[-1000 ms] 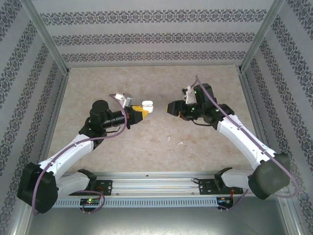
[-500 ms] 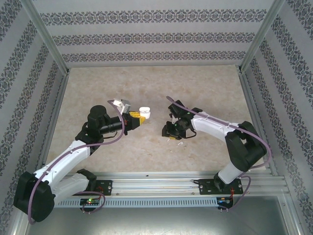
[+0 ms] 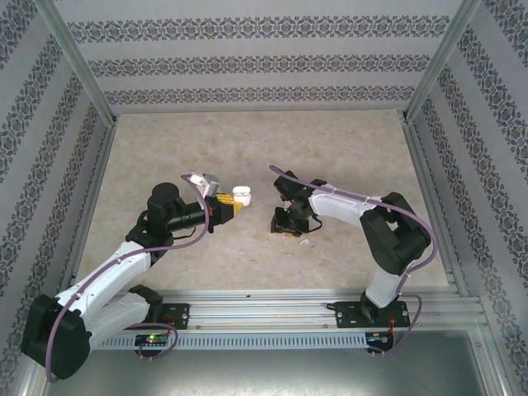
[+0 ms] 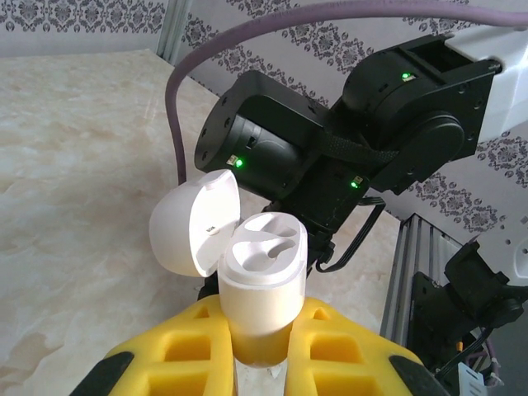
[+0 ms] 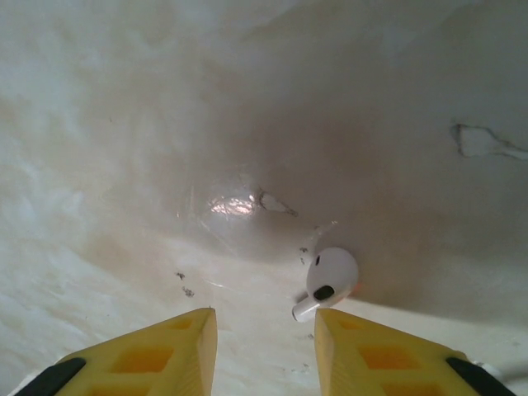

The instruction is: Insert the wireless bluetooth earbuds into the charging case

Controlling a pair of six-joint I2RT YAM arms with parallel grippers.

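Task progress, judged from how things lie: early stage, with nothing loaded into the charging case (image 4: 260, 285) yet.

Nearest the arm bases, a small white piece (image 3: 303, 242), taken to be a second earbud, is seen lying loose on the pale marbled desk (image 3: 346, 157), to the right of the charging case and closer to the robot than it.

A little farther in, also right of the charging case, the right pincer (image 5: 264, 326) is held low over the desk with its yellow fingers parted to a moderate gap and nothing gripped between them. One earbud (image 5: 330, 276) is seen on the desk just beyond its right fingertip, off the gap's centre line. It cannot be told whether it touches that finger.

Farther still, the left pincer (image 4: 262, 355) is closed on the base of the charging case, which is lifted clear of the desk and held upright. Its lid (image 4: 194, 223) is swung open to the back, and both sockets (image 4: 264, 247) are shown empty.

What is left, as judged: each earbud is to be picked up, carried to the charging case and seated in a socket.

The earbud is tiny, glossy white and rounded at the head, with a short stem and a small dark oval spot. It lies on its side, stem pointing back towards the pincer.
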